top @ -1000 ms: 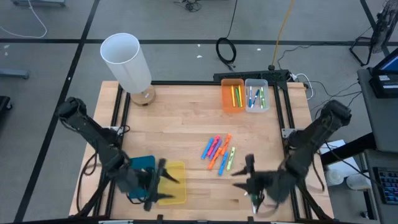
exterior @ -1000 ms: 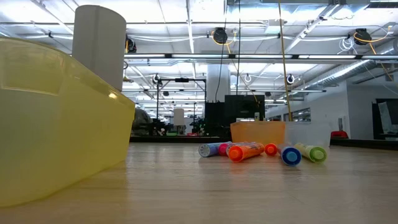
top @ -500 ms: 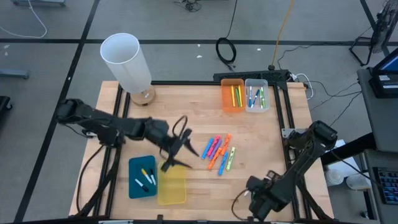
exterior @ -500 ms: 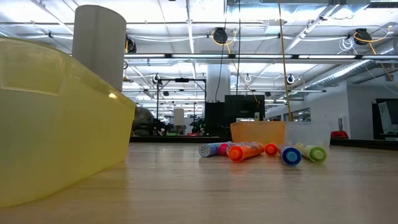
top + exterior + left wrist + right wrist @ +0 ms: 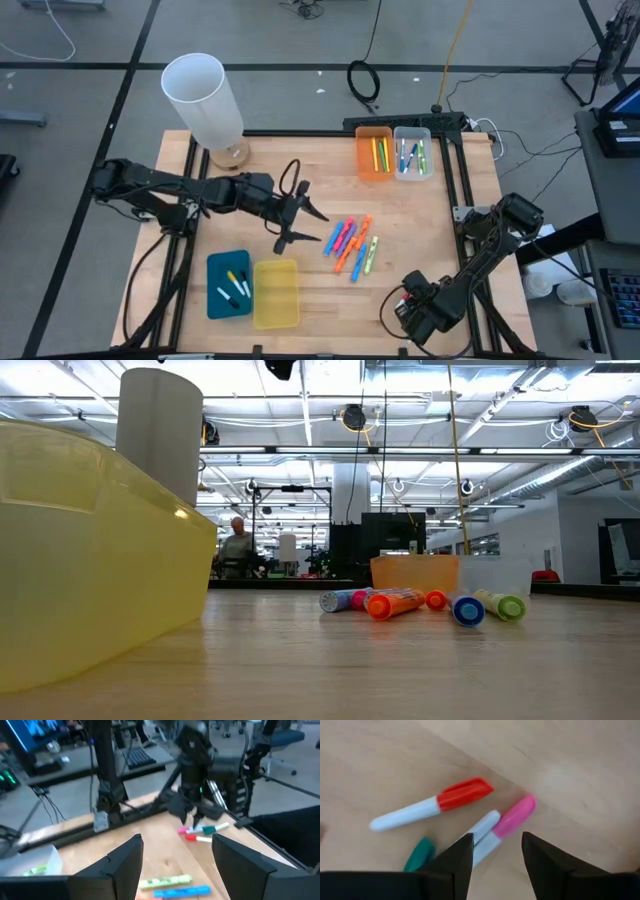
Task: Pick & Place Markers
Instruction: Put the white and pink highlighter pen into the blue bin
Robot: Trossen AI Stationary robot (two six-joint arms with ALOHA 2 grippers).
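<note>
A loose pile of coloured highlighter markers (image 5: 350,245) lies on the wooden table's middle and also shows in the low view (image 5: 400,602). My left gripper (image 5: 318,228) hangs open just left of the pile, pointing level at it, with nothing between its fingers (image 5: 125,865). My right gripper (image 5: 412,312) stands open at the near right corner, pointing down. Below it lie at least four thin white markers, among them red-capped (image 5: 432,802), pink-capped (image 5: 507,822) and green-capped (image 5: 420,855) ones. The pink-capped one lies under the gap between the fingers (image 5: 545,862). The left wrist view shows these thin markers (image 5: 202,831) under the right arm.
An orange bin (image 5: 373,153) and a clear bin (image 5: 412,152), both with markers, stand at the far right. A teal bin (image 5: 228,285) with markers and a yellow bin (image 5: 275,293) sit at the near edge. A tall white cylinder (image 5: 205,100) stands at the far left corner.
My left gripper has swung from above the teal and yellow bins toward the far edge and the right, up to the highlighter pile, still open. My right gripper has sunk toward the table at the near right corner and tipped from level to pointing down.
</note>
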